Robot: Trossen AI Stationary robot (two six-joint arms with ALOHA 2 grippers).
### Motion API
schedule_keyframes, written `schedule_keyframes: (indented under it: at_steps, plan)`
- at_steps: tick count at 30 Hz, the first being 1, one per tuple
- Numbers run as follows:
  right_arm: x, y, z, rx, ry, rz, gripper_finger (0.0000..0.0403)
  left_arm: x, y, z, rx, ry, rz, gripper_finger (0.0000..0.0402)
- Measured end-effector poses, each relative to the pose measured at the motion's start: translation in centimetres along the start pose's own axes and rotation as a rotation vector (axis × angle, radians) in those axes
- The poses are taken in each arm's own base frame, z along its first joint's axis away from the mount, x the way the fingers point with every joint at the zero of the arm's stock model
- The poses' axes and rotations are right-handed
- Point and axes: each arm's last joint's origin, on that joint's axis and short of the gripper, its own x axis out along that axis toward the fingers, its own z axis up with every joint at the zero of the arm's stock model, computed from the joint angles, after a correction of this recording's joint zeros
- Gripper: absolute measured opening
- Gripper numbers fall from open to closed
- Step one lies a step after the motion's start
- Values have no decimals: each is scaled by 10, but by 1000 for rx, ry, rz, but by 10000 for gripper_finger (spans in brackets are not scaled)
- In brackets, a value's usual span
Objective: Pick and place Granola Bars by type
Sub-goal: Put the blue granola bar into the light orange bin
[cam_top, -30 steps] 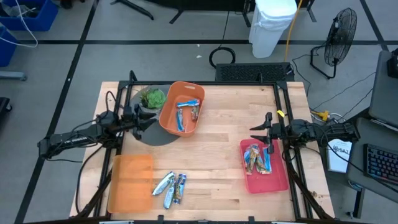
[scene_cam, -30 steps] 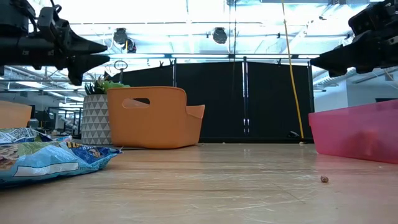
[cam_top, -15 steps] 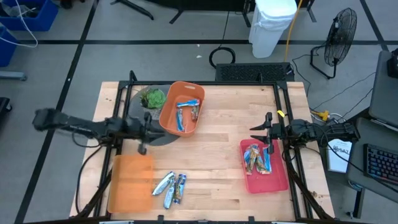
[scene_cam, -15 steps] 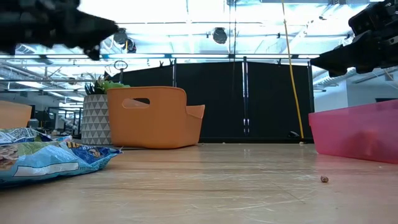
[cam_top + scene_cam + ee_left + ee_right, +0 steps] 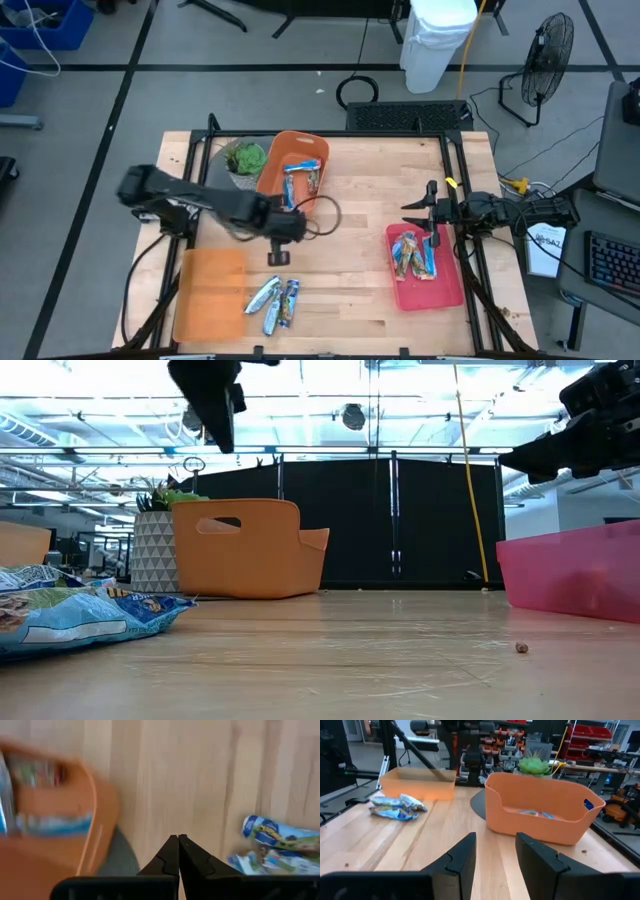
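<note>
On wooden table (image 5: pixel 350 250) | left gripper (image 5: pixel 277 259) closed, empty | right gripper (image 5: pixel 432 212) parted, empty

Left arm (image 5: pixel 190 205): dark, jointed links with rounded housings; a thin black cable loops out beside the wrist section.
Left gripper (image 5: pixel 178 852): two matte black fingers tapering to narrow points, mounted on a flat black crossbar.
Right arm (image 5: pixel 520 213): black segmented body with bundled black cables along its length; a small yellow tag sits near the wrist.
Right gripper (image 5: pixel 496 851): two broad black fingers with angled, stepped inner faces and squared upper edges, seated on a black base plate.
Finish: matte black overall; screws and printed markings cannot be made out.
</note>
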Motion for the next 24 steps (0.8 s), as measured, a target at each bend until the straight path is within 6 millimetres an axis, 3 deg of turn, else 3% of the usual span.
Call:
schedule_keyframes:
  at_steps: [5, 8, 13, 18, 21, 24]
  plan:
    - [1, 0, 0, 0, 0, 0, 130, -2, 2, 22, -195, 306, 44, 4]
    - [1, 0, 0, 0, 3, 0, 130, 2, -1, 24, -286, 345, 70, 10]
    - [1, 0, 0, 0, 3, 0, 131, 24, -8, 13, -423, 378, 230, 11]
    - [1, 0, 0, 0, 3, 0, 130, 41, -14, -12, -784, 424, 333, 5]
    - [1, 0, 0, 0, 3, 0, 130, 55, -20, -21, -875, 475, 164, 20]
    - [1, 0, 0, 0, 3, 1, 130, 74, -27, -20, -817, 456, -70, 35]
